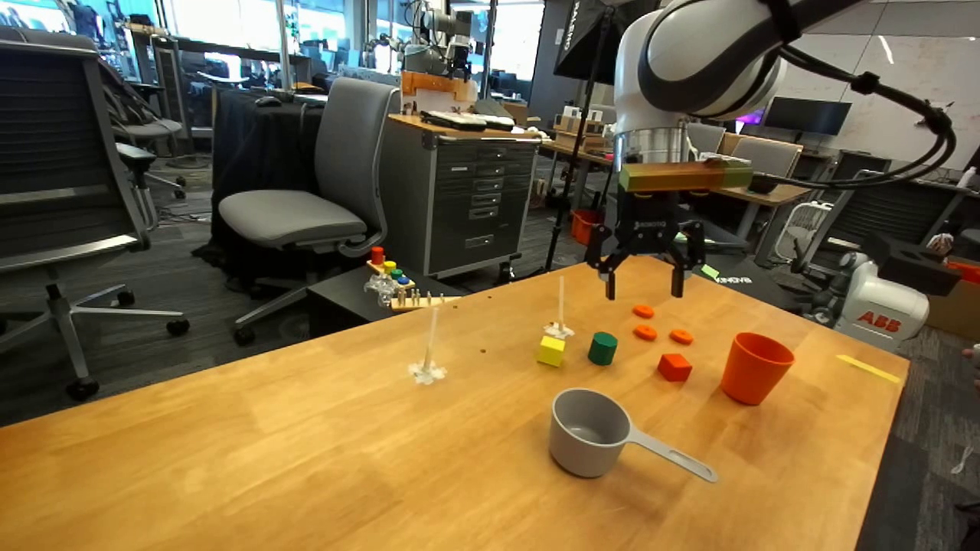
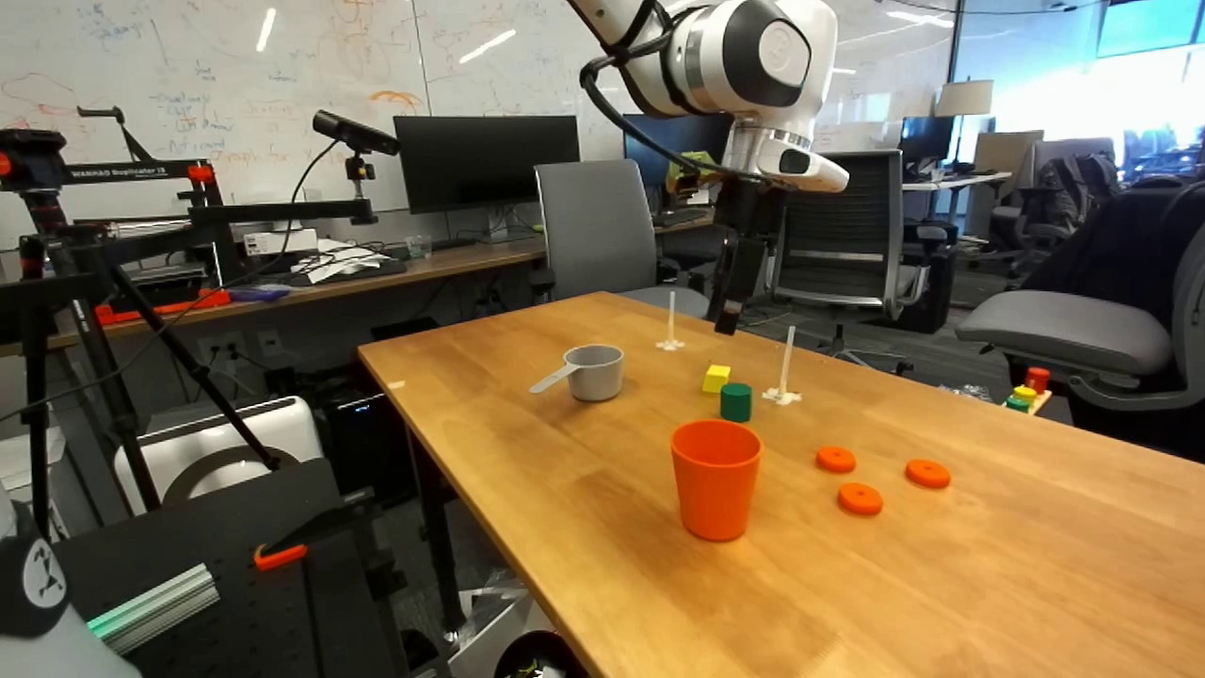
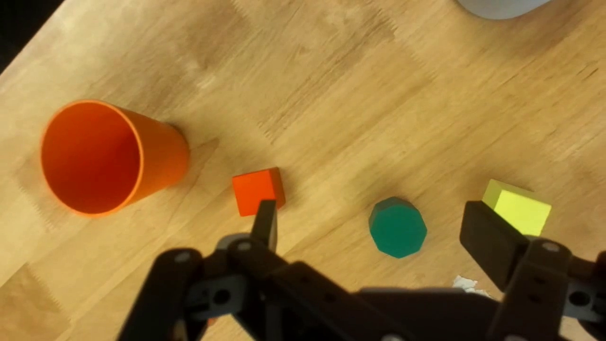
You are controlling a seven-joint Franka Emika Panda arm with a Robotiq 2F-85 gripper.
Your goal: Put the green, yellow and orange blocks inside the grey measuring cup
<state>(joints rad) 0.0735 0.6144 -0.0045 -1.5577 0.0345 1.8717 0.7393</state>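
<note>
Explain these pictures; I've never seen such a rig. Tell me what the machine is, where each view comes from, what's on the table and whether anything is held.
The machine is a white robot arm ending in a black two-fingered gripper. Two pictures come from cameras outside the robot; the third is the wrist view, looking down past the gripper. On the wooden table are a round grey measuring cup with a long handle, a tapered orange cup, a yellow cube, a green, roughly cylindrical block, an orange cube, three flat orange discs and two thin upright sticks. Nothing is held: the gripper is open, above the table.
</note>
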